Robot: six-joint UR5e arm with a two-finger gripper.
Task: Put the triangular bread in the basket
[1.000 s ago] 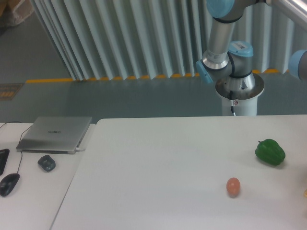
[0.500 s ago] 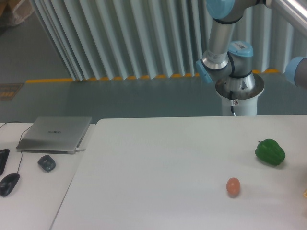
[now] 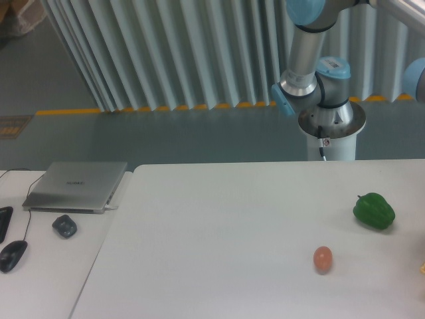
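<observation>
The triangular bread and the basket are out of view. A tiny tan sliver (image 3: 422, 268) touches the right edge of the frame, and I cannot tell what it is. Only the arm's base (image 3: 331, 126), an upright link (image 3: 304, 53) and a blue joint (image 3: 416, 78) at the right edge show. The gripper itself lies outside the frame.
A small brown egg (image 3: 323, 258) and a green bell pepper (image 3: 374, 211) lie on the right part of the white table (image 3: 219, 239). On the side desk at left are a closed laptop (image 3: 76, 185), a dark mouse (image 3: 12, 254) and a small dark object (image 3: 64, 226).
The blue joint at the right edge dipped slightly, then rose a little. The egg, the pepper and the desk items have not moved.
</observation>
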